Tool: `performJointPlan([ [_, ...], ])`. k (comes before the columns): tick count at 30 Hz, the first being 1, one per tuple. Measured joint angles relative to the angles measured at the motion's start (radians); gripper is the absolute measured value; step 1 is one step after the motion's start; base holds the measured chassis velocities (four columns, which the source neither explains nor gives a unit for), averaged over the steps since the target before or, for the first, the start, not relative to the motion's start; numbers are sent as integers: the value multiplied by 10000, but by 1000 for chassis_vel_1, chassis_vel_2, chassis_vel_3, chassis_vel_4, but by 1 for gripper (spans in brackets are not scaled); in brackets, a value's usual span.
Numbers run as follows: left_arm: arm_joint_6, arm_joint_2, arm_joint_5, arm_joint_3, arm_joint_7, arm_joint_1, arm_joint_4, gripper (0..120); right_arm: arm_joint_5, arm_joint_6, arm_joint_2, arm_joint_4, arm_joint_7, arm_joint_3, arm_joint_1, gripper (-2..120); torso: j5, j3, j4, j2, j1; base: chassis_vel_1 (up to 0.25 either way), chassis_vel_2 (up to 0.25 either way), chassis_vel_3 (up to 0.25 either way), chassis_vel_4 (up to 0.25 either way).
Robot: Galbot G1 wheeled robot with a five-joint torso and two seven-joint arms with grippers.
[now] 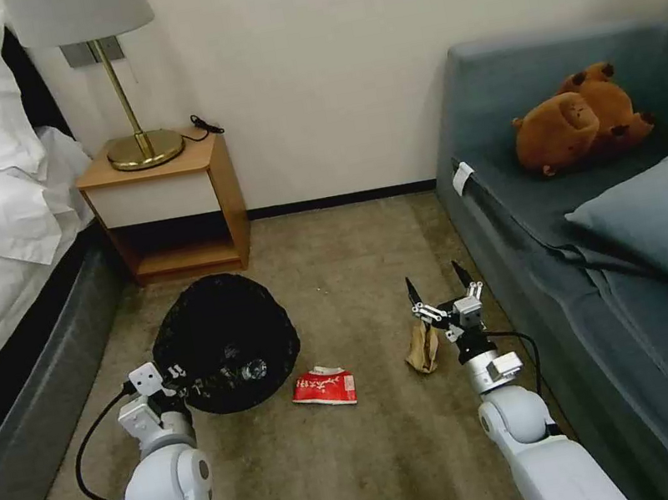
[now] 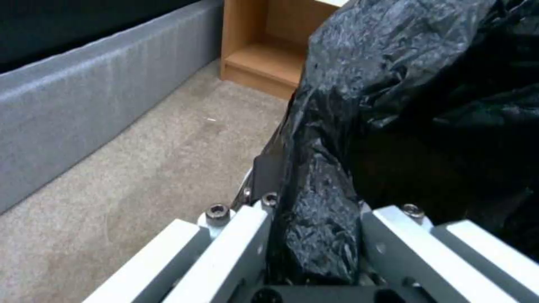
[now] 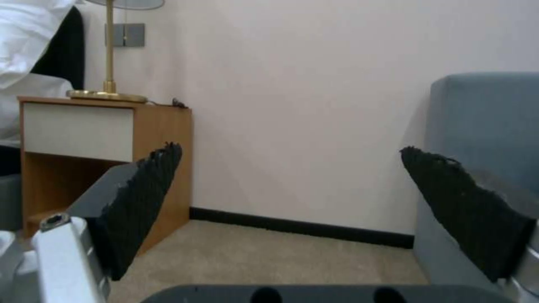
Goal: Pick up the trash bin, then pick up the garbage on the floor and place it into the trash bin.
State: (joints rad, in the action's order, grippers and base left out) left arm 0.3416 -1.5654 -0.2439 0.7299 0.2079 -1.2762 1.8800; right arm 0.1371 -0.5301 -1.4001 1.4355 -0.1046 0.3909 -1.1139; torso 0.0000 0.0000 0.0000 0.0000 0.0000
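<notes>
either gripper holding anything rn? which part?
Left gripper is shut on the small round bin's near rim, clamping the crinkled black bag liner folded over it. Right gripper is open, holding nothing, above the tan-brown crumpled scrap.

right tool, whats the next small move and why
Probably lower the right tool onto the tan scrap. Its fingers are open and hold nothing, and the scrap lies on the carpet right beside it. The left tool is shut on the bin rim, and a bottle lies inside, so the bin seems ready.
</notes>
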Motion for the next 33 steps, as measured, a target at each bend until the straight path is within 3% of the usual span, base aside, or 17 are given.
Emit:
performJointPlan([
  [33,-38,-12,4,-2,-23,25,-74,2,16,9,-38,-20,3,18,66,99,0,0,0,0,0,-1,1,1,-2],
])
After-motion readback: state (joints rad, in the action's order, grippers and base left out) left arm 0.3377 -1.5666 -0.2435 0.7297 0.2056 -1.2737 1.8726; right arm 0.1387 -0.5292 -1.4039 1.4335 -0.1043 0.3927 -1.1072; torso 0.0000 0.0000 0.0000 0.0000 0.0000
